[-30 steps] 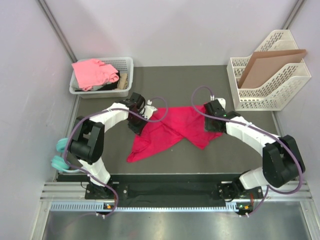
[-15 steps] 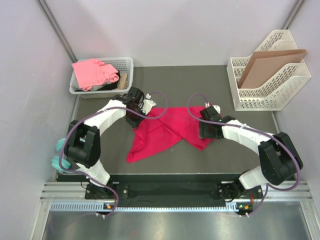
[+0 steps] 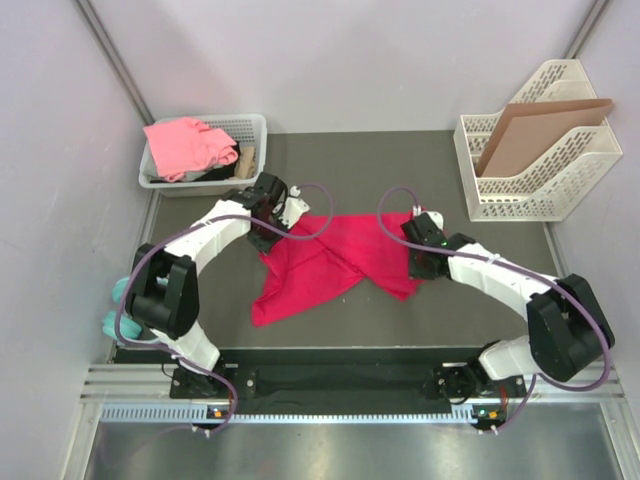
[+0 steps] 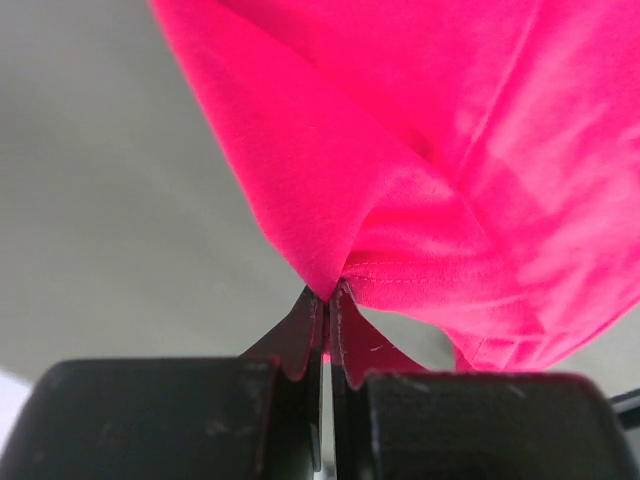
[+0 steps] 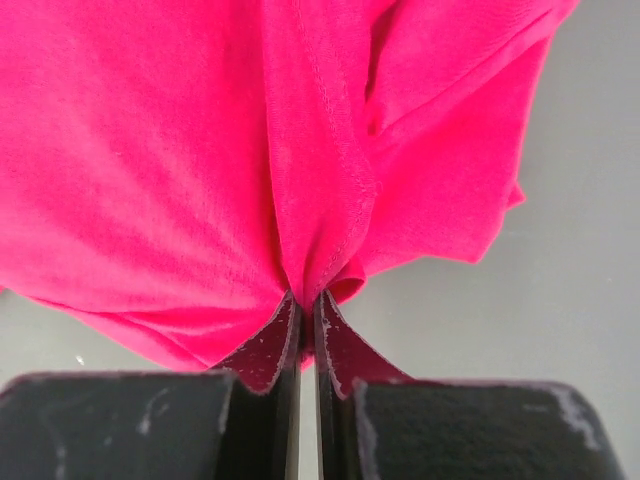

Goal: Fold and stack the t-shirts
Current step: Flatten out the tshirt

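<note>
One shirt on the dark table (image 3: 400, 160). Crimson t-shirt (image 3: 335, 262) spread crumpled across the middle, one tail trailing toward the near edge. White basket (image 3: 255, 127) tucked in the far left corner, salmon t-shirt (image 3: 183, 143) bunched inside. Left gripper (image 4: 327, 300) pinched tight on the crimson cloth's left end, right gripper (image 5: 305, 305) same deal on a fold at its right end.

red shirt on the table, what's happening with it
Both arms are handling the crimson t-shirt. The left gripper and the right gripper each have their jaws shut on a pinch of its cloth, at opposite sides. It lies crumpled on the table, not yet folded. The salmon-pink t-shirt sits in the white basket, untouched.
</note>
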Robot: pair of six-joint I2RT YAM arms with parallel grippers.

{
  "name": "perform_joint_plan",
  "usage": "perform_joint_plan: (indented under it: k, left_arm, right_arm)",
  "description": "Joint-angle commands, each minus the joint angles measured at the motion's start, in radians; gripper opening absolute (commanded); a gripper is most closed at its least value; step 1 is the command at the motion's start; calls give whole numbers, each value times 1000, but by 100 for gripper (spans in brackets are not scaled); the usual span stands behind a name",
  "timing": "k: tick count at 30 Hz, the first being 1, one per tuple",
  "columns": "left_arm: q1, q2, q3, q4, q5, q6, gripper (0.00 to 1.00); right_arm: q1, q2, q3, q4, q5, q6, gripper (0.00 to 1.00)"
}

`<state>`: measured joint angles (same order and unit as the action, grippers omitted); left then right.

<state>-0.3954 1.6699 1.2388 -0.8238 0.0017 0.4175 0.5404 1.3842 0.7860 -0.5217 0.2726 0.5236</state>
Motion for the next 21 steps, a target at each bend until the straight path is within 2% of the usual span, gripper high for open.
perform_joint_plan:
  k: [1,9,15,17,21]
  left_arm:
    - [1,-93,59,-12,-101,53,0]
    - [1,-239,232,-75,-193,118,0]
    - [1,-432,370,-156,-198,127,0]
    - [1,-496,419,-236,-195,121,0]
    - [1,-558,627,-435,-183,96,0]
  right_arm:
    - [12,-114,125,-79,78,-13,0]
    - [46,-365,298,-250,183,-65,0]
    - [99,-568,377,-374,250,-80,0]
    - [108,-637,422,-409,247,-70,0]
    - [110,-737,574,-549,243,-59,0]
